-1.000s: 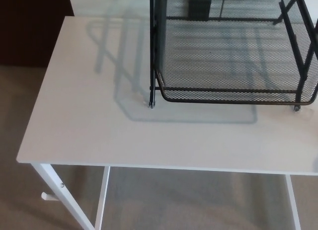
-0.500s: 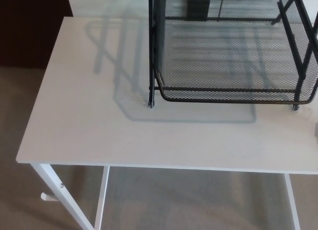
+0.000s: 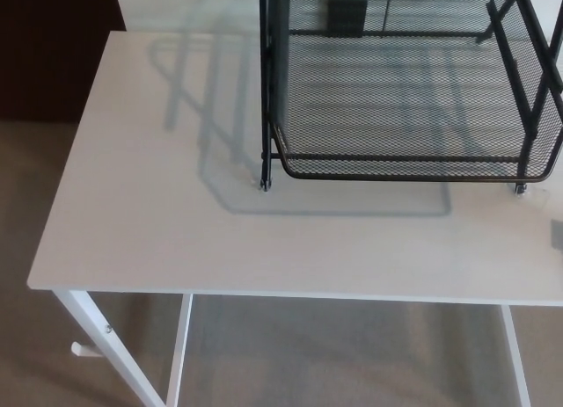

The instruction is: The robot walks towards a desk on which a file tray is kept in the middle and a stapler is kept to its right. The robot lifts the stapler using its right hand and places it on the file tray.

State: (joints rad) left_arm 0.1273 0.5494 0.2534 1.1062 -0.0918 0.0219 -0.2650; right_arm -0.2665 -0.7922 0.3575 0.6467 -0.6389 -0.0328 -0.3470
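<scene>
Black wire-mesh file tray point(image 3: 396, 171) sits on the white desk point(image 3: 158, 222), far-right part of the top, cut off by the far and right frame edges. Its near rim is well back from the desk's near edge, and the near-left foot point(image 3: 265, 185) is on the surface. Black upright post point(image 3: 268, 73) runs up the tray's left side, angled struts point(image 3: 528, 99) on its right. A dark rectangle point(image 3: 347, 16) shows through the mesh at the far end, too blurred to read any label or say what it is. The tray's shadow point(image 3: 220, 117) falls left and near across the top. Small grey patch point(image 3: 557, 236) at the right frame edge, near of the tray; can't tell what it is. Stapler can't be identified. Neither hand is in frame, so finger state can't be told. White desk leg point(image 3: 106, 337) near-left, beige carpet point(image 3: 35, 354) below, dark surface point(image 3: 53, 47) far-left beyond the desk.
</scene>
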